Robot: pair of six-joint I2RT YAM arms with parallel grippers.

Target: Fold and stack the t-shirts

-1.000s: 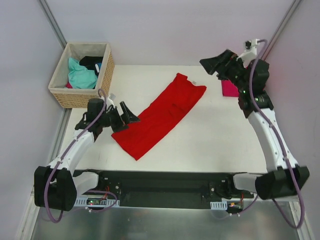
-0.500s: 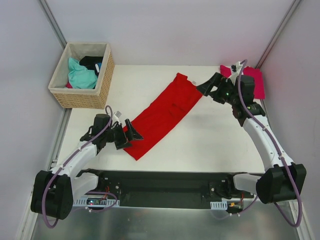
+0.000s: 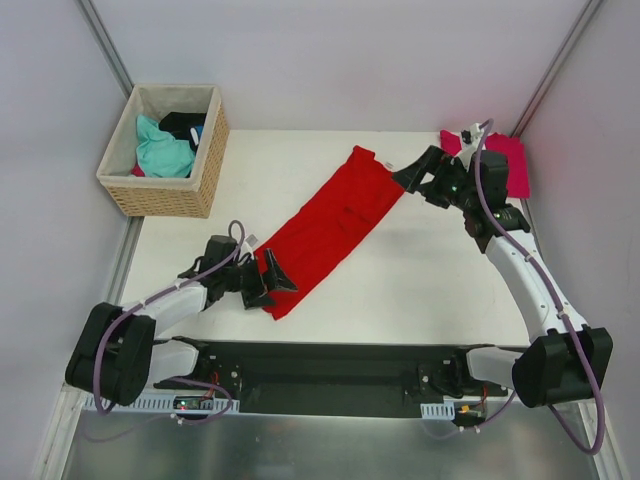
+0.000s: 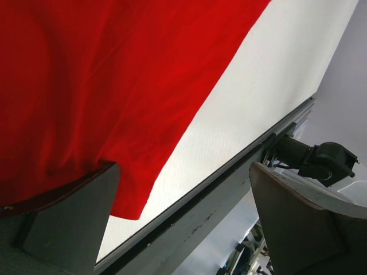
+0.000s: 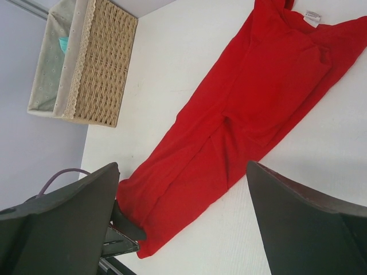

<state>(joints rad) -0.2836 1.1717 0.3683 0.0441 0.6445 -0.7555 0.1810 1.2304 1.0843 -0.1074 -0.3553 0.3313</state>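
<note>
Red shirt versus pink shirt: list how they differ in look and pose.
The red shirt lies as a long slanting strip mid-table; the pink shirt is a small patch at the far right corner. The red shirt shows almost whole; the pink shirt is partly hidden by the right arm. Both rest on the table.

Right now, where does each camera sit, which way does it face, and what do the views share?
Top external: above and behind, looking down on the table; both arms show.
Left wrist: low at the red t-shirt's near corner, facing the table edge; left pincer fingers show.
Right wrist: raised, facing along the shirt toward the basket; right pincer fingers show.
All share the red t-shirt.
</note>
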